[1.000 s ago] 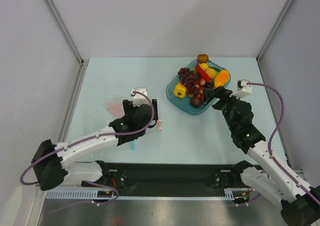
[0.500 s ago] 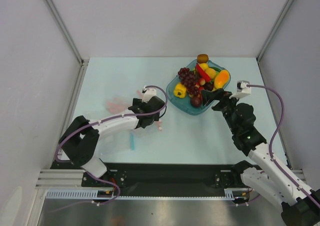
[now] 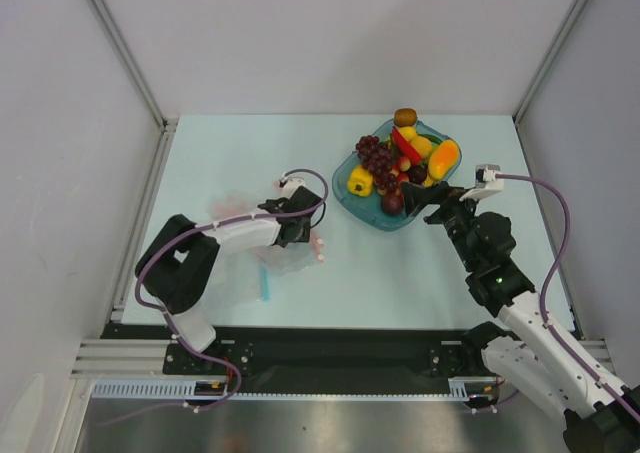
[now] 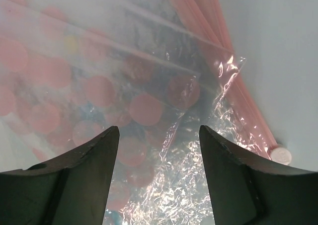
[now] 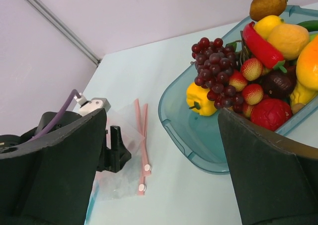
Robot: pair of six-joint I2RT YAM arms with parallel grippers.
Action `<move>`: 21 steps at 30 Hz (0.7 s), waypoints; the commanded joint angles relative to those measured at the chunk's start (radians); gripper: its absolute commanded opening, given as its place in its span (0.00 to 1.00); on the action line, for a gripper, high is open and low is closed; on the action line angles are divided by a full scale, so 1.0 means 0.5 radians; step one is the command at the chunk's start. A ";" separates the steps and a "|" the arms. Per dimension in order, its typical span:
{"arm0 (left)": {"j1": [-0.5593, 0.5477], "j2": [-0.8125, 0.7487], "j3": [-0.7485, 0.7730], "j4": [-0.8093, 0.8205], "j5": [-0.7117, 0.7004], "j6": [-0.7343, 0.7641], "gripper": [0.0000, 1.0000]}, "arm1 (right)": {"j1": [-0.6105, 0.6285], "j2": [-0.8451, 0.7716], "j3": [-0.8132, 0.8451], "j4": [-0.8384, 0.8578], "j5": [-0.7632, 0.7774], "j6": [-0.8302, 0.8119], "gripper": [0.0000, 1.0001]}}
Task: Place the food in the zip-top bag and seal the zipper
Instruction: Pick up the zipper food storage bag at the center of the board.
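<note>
The clear zip-top bag (image 3: 268,258) lies flat on the table left of centre. Its pink zipper (image 3: 318,245) faces the teal dish. My left gripper (image 3: 303,229) is open and low over the bag near the mouth. In the left wrist view its gripper (image 4: 159,130) straddles crinkled film (image 4: 189,185), with the zipper (image 4: 233,76) to the right. The food sits in the dish: grape bunch (image 5: 213,68), yellow pepper (image 5: 201,98), red round fruit (image 5: 271,113). My right gripper (image 3: 427,197) is open and empty at the dish's near right edge; it also shows in the right wrist view (image 5: 161,113).
The teal dish (image 3: 348,168) stands at the back right of centre and holds several more toy fruits; a brown one (image 3: 405,117) sits on its far rim. A thin blue strip (image 3: 265,283) lies along the bag's near side. White walls close in the table.
My left arm has folded back, its elbow swinging right, while its gripper came down lower over the bag by the zipper. My right gripper has edged slightly towards the dish.
</note>
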 commanded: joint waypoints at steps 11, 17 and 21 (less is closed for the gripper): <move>0.221 0.076 0.023 0.091 0.363 -0.026 0.50 | 0.008 -0.040 -0.015 0.132 -0.062 -0.036 1.00; 0.264 -0.019 -0.076 0.177 0.487 -0.047 0.18 | 0.008 -0.050 -0.018 0.141 -0.078 -0.039 1.00; 0.237 -0.239 -0.134 0.171 0.392 -0.053 0.00 | 0.008 -0.034 -0.018 0.147 -0.096 -0.036 1.00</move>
